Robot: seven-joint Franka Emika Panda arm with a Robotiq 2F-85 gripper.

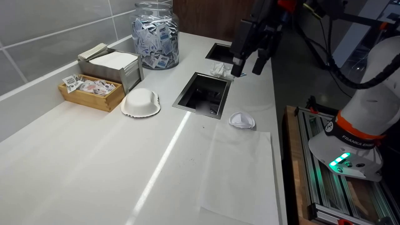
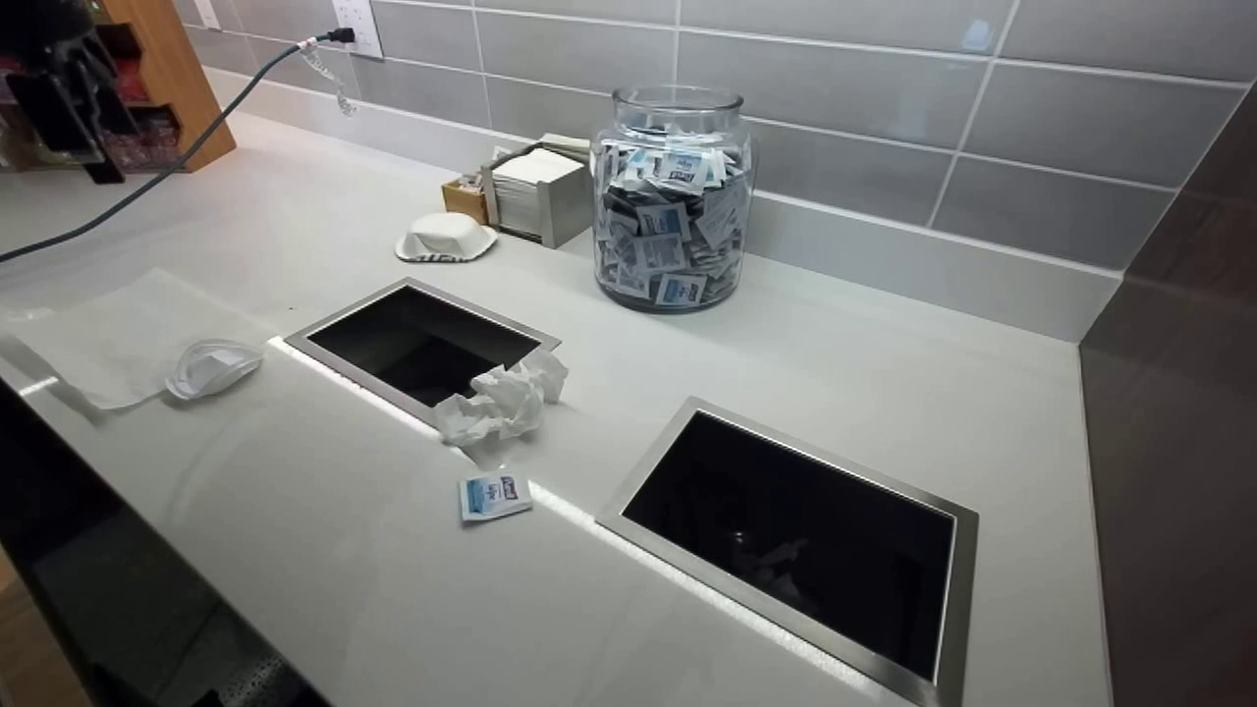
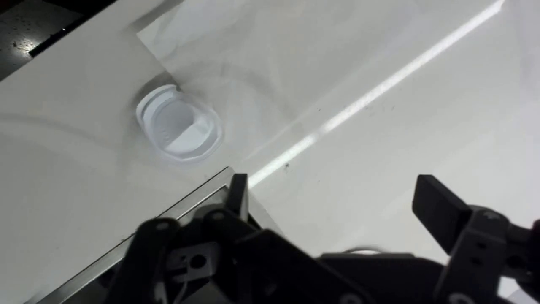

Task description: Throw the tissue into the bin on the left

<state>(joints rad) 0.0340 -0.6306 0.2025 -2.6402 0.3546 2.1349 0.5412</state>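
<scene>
Between the left bin (image 2: 358, 373) and the right bin (image 2: 766, 604), both sunk in the counter (image 2: 884, 383), lies the crumpled tissue (image 2: 506, 398) I am after, bunched at the left bin's right-hand edge; whether it sits on that metal rim or only against it, I cannot tell. My claw (image 3: 333, 188) hangs above the counter, fingers (image 3: 441, 211) spread wide, with nothing between them. By my reading I am at the reaching step, with no grasp made. What I need next, I judge, is to travel right until I am over the tissue, go down with my fingers straddling its thickest folds, and close gently; loose paper should squash easily, and a shallow pinch might slip. The Purell wipe packet (image 2: 496, 498) lies on the tissue's near side, close by but apart, so I would keep my fingers clear of that. After that, a short lift and a move left ought to bring me over the dark opening, where I could let go.
</scene>
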